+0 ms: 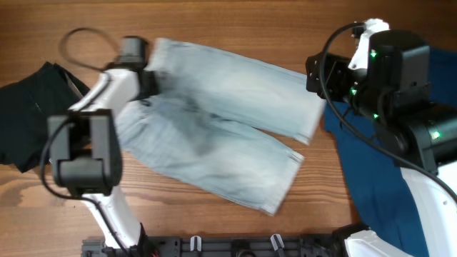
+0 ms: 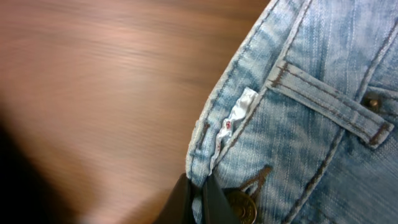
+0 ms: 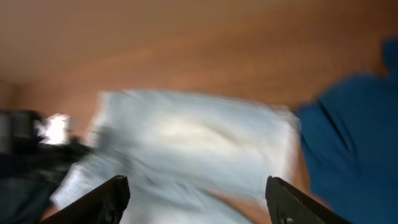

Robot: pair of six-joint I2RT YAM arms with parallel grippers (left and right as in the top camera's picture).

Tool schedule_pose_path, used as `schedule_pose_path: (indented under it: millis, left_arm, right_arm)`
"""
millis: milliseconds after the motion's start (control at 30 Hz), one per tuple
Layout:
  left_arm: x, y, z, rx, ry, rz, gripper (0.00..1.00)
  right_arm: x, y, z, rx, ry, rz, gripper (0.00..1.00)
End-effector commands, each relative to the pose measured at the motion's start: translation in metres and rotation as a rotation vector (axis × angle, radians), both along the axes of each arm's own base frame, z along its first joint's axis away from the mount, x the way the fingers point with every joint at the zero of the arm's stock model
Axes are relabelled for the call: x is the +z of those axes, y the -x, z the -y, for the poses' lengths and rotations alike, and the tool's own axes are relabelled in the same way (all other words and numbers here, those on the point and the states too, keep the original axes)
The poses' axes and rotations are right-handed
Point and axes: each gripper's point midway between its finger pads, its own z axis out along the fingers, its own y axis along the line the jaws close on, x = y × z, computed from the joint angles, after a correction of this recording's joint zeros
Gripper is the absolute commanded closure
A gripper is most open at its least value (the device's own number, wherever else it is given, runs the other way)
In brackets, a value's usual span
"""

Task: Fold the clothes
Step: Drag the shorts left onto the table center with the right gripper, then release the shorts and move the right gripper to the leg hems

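The pale faded-blue denim jeans (image 1: 214,128) lie spread across the middle of the wooden table, legs pointing right. My left gripper (image 1: 146,78) is shut on the jeans' waistband edge beside the metal button (image 2: 239,208); the waistband (image 2: 249,106) is in the right half of the left wrist view. My right gripper (image 1: 314,71) is open and empty, above the table near the upper leg's hem. The right wrist view is blurred and shows the jeans (image 3: 186,137) ahead of its fingers (image 3: 198,199). The dark-blue garment (image 1: 364,164) lies at the right. The black garment (image 1: 32,114) lies at the left.
The left arm's own black cable (image 1: 86,43) loops above the table. A black rail (image 1: 235,246) runs along the front edge. Bare wood (image 1: 235,21) shows behind the jeans.
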Motion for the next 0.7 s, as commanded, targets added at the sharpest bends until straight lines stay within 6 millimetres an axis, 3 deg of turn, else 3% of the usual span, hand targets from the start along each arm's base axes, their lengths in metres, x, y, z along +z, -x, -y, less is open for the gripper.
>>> schedule_pose_path:
  millis: [0, 67, 167, 267, 367, 467, 567, 667]
  left_arm:
    - [-0.009, 0.034, -0.043, 0.155, 0.123, -0.056, 0.89]
    - [0.011, 0.032, -0.053, 0.215, 0.192, 0.005, 0.84]
    - [0.058, 0.026, -0.051, 0.209, 0.288, 0.124, 0.79]
    - [0.106, 0.035, -0.047, 0.193, 0.276, 0.200, 0.62]
    - [0.150, 0.052, -0.043, 0.182, 0.265, 0.267, 0.50]
    - [0.198, 0.070, -0.038, 0.165, 0.247, 0.367, 0.42]
    - [0.223, 0.085, -0.034, 0.156, 0.239, 0.419, 0.34]
    - [0.218, 0.103, -0.029, 0.167, 0.249, 0.359, 0.22]
  right_arm:
    - [-0.068, -0.009, 0.008, -0.077, 0.074, -0.231, 0.25]
    - [-0.101, -0.018, 0.012, -0.107, 0.137, -0.335, 0.26]
    - [-0.157, -0.045, 0.013, -0.140, 0.195, -0.455, 0.27]
    - [-0.203, -0.049, 0.002, -0.064, 0.168, -0.591, 0.31]
    - [-0.227, -0.024, -0.023, 0.150, 0.108, -0.742, 0.30]
    - [-0.255, 0.007, -0.016, 0.201, 0.161, -0.873, 0.30]
    - [-0.289, 0.036, -0.010, 0.267, 0.186, -0.948, 0.30]
    - [-0.318, 0.046, -0.009, 0.298, 0.185, -0.932, 0.30]
